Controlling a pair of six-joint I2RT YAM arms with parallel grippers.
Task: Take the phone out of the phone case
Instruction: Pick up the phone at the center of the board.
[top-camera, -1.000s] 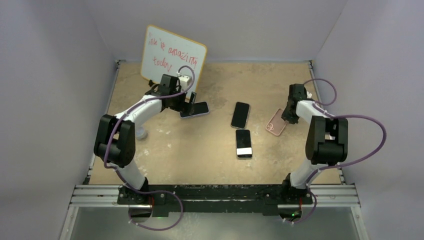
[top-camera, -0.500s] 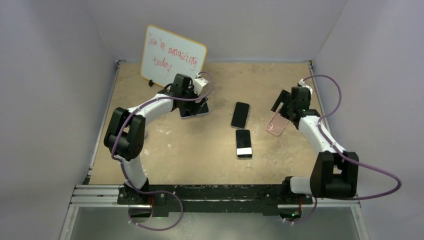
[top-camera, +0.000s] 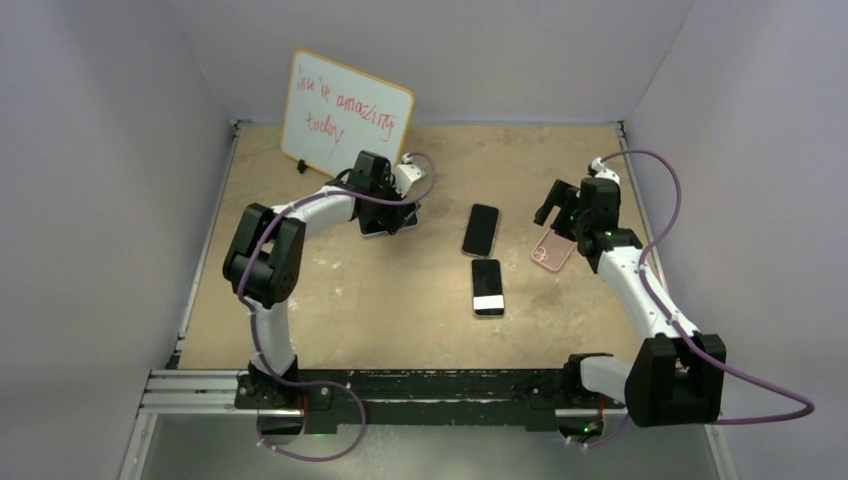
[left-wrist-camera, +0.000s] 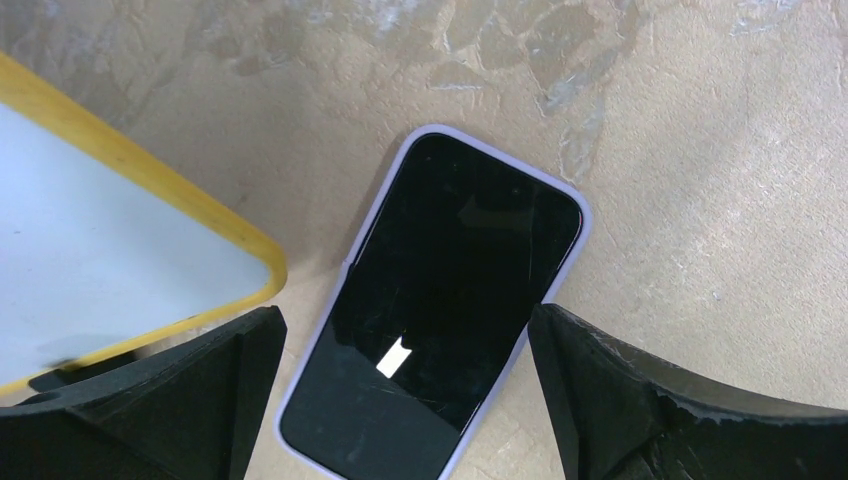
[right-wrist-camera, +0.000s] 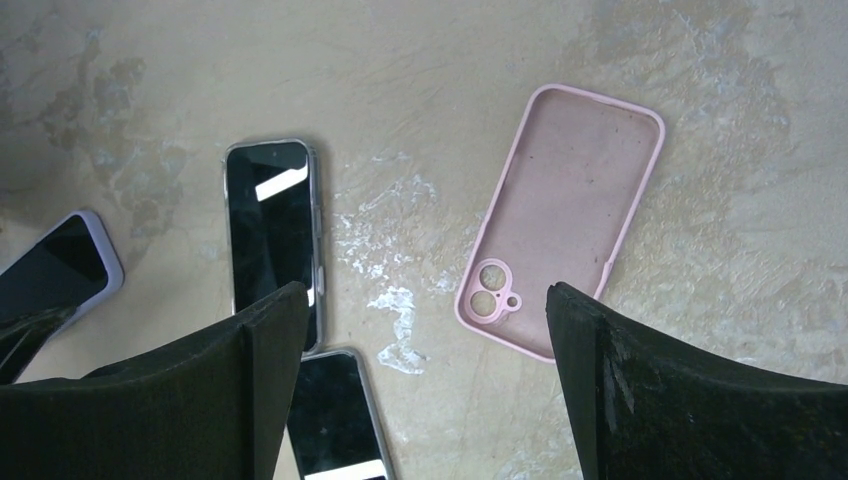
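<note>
Clearly at left wrist, perhaps half-hidden overhead: cased phone (left-wrist-camera: 440, 310) between parted fingers (left-wrist-camera: 150, 400).

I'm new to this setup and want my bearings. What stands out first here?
A whiteboard with red handwriting leans at the far left of the table. Just in front of it a phone in a lilac case lies screen up between the open fingers of the left arm. To the right, an empty pink case lies beside two more phones at the table's middle.

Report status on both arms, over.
Left gripper jaws open above the phone. Right gripper jaws open by empty pink case. Phone not yet out of lavender case. Nothing blocking.
</note>
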